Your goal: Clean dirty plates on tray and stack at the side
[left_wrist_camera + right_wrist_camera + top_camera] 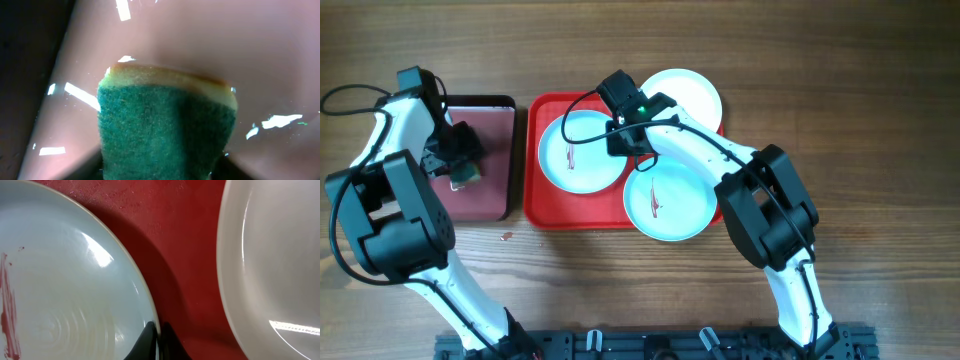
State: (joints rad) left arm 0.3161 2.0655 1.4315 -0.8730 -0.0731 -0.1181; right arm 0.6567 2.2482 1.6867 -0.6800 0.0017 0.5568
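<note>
Three plates lie on the red tray (542, 208): a mint-blue plate (575, 152) at left with a reddish smear, a mint-blue plate (670, 200) at front right with a smear, and a white plate (688, 95) at back. My right gripper (627, 141) is shut on the right rim of the left mint plate (75, 290), one finger above and one below (157, 340); the white plate (270, 265) lies to its right. My left gripper (460, 165) is closing on a green and yellow sponge (167, 130) over the maroon tray.
A smaller black-rimmed maroon tray (490, 180) sits left of the red tray, under the sponge (468, 178). A small red speck (504, 237) lies on the wooden table in front of it. The right arm reaches across the red tray.
</note>
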